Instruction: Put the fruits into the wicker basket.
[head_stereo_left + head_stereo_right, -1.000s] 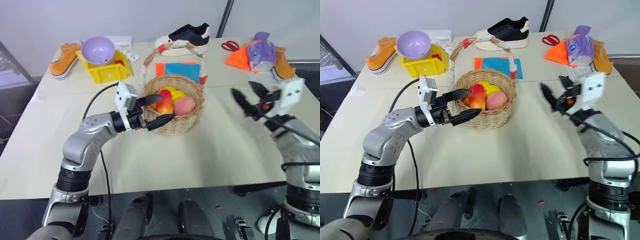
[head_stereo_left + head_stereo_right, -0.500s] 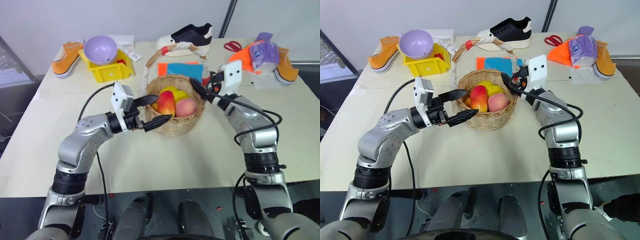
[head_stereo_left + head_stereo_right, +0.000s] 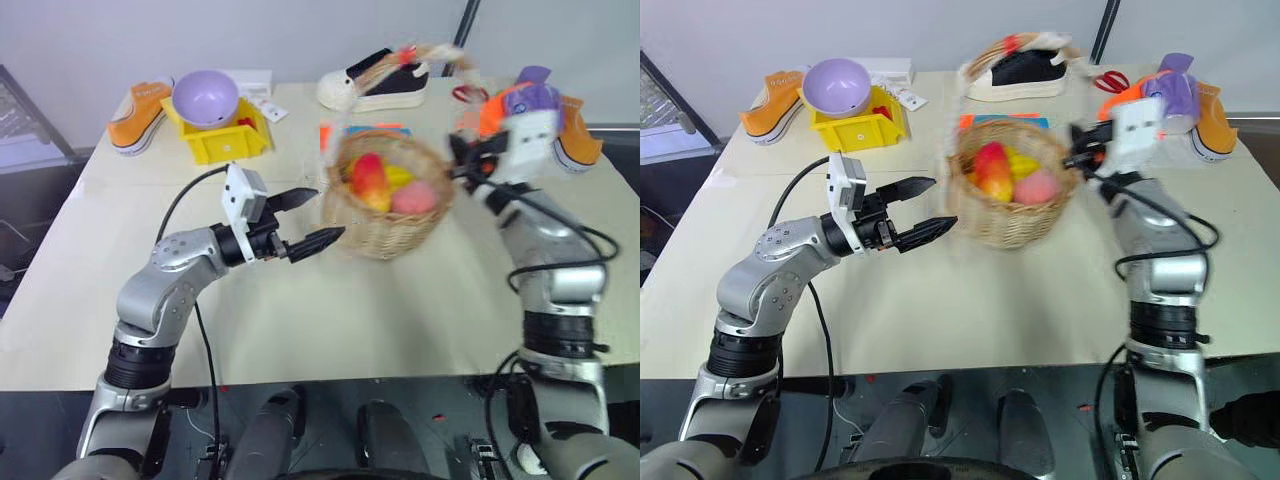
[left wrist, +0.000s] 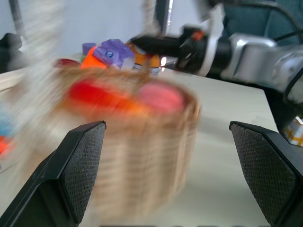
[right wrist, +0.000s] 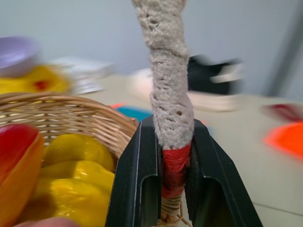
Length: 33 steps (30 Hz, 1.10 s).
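Between the two pincers sits the wicker basket (image 3: 388, 205), close in front of the left pincer (image 3: 308, 218) and right beside the right pincer (image 3: 1087, 152). Inside it lie the red-and-yellow mango (image 3: 368, 176) and the pink peach (image 3: 412, 199), with some yellow fruits (image 5: 80, 170) tucked next to them. The right pincer is clenched on the basket handle (image 5: 169, 94), low down where the white cloth meets a red patch. The left pincer is released, its black fingers (image 4: 78, 163) spread wide and holding nothing, pointing at the basket's side.

Both fruits look to be in the basket, so the putting-in step seems done. The step in hand looks like carrying or shifting the basket by its handle. The next move calls for a firm hold and a slow, level path, so that the basket does not tip and no fruit rolls out onto the counter (image 3: 300, 300).

Beyond the pincers stand a yellow bin (image 3: 212, 140) with a purple bowl (image 3: 205, 98), and a few shoes.
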Tool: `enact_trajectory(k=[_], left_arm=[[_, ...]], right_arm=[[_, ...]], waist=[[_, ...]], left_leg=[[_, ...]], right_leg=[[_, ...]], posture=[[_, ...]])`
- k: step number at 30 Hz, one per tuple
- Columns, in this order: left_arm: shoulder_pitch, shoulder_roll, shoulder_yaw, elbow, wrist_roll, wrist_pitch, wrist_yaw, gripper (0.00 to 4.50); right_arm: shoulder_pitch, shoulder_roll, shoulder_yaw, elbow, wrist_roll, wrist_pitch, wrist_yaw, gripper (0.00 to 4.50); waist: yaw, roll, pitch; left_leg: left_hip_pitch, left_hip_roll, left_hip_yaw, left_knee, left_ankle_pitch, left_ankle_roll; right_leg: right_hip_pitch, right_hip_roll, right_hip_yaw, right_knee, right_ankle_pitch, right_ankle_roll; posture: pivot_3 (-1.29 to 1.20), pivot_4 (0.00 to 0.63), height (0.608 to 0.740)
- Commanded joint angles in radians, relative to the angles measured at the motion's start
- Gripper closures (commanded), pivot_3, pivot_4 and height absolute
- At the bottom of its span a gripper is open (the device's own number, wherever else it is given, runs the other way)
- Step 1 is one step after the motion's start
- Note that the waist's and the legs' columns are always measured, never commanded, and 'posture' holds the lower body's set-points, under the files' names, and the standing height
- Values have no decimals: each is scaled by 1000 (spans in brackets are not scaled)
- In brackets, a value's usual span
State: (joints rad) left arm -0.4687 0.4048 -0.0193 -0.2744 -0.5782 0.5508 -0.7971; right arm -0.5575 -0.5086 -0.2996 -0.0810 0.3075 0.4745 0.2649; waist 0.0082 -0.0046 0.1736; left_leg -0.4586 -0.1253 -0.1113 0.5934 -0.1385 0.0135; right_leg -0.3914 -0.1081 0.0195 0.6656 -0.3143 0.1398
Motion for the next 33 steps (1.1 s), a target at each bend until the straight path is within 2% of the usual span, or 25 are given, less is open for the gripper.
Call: enact_trajectory(k=[1, 8, 11, 16, 17, 26, 29, 33], left_arm=[[-17, -5, -1, -5, 4, -35, -8, 0], [-39, -22, -20, 32, 15, -58, -19, 0], [-45, -21, -21, 44, 19, -66, -21, 0], [-47, -10, 4, 61, 25, -69, -2, 0], [-43, -2, 4, 62, 27, -70, -7, 0], [47, 113, 111, 200, 87, -138, -1, 0], [109, 152, 165, 252, 129, -194, 19, 0], [190, 180, 217, 263, 149, -228, 39, 0]], right_arm=[[28, -82, -144, -46, -26, -16, -59, 4421], [85, -180, -262, 132, -77, -78, -116, 4421], [100, -189, -271, 192, -77, -112, -101, 2911], [169, -182, -284, 97, -75, -101, -106, 412], [191, -182, -289, 67, -70, -101, -97, 51], [528, -188, -384, -254, 64, -113, 148, 51], [609, -172, -299, -384, 177, -84, 275, 51], [603, -167, -101, -492, 230, -36, 342, 51]], waist=[[4, 0, 0], [-8, 1, 0], [-22, 1, 0], [-21, 2, -1], [-20, 2, -1], [-21, 3, -1], [-26, 3, -1], [-26, 4, -2]], left_leg=[[0, 0, 0, 0, 0, 0], [0, 1, 1, -1, 0, 0], [0, 1, 1, -1, 0, 0], [0, 1, 1, -1, 0, 0], [0, 1, 1, -1, 0, 0], [0, 1, 1, -1, 0, 1], [1, 1, 1, -1, 0, 0], [2, 2, 0, -1, 0, 0]], right_leg=[[0, 0, 0, 0, 0, 0], [1, -2, 0, 1, 0, 0], [1, -2, 0, 1, 0, 0], [1, -1, 0, 1, 0, 0], [1, -1, 0, 1, 0, 0], [2, -2, 1, 1, 0, 0], [2, -2, 1, 1, 0, 0], [1, -2, 2, 1, -1, -1]], posture=[[0, 150, 740], [0, 150, 740], [0, 150, 740], [0, 150, 740], [0, 150, 740], [0, 150, 740], [0, 150, 740], [0, 150, 740]])
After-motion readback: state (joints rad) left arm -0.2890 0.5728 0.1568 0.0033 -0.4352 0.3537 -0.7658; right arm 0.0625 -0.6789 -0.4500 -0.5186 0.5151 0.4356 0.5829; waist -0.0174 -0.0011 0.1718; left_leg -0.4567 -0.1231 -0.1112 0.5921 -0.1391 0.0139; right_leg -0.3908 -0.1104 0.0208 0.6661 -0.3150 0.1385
